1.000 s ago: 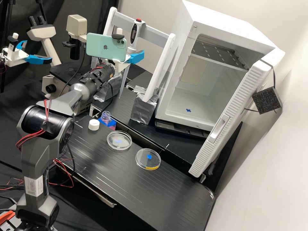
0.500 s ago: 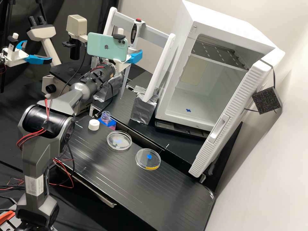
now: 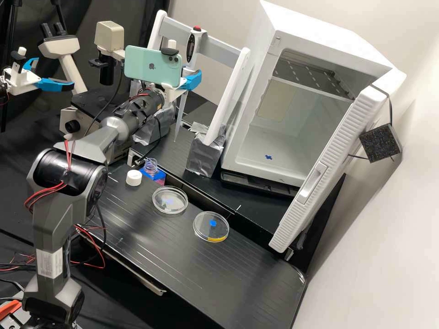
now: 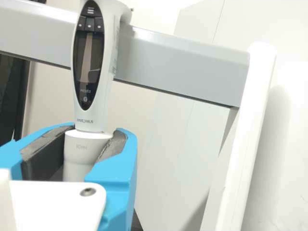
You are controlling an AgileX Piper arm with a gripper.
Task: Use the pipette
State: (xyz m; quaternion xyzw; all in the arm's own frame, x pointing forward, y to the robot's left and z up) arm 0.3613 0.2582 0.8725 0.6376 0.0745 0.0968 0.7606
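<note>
Item: white gripper with two bright blue fingers [image 4: 97, 131], holding the white pipette with oval black display [image 4: 94, 115] by its collar, beside the grey horizontal crossbar [image 4: 183, 67]. Item: long, tapering, translucent tip [image 3: 179, 116], hanging below. Risks: a sideways path could be snagging the pipette's body on the crossbar; a loose grip could be letting the smooth collar twist; a low path could be knocking the tip against the small clear bottle [image 3: 151, 165].

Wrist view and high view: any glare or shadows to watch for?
Wrist view: pale reflection across the pipette's dark display, soft grey shadow on the wall beside the white post. High view: sheen on the black bench top, glints along the clear dishes' rims.
</note>
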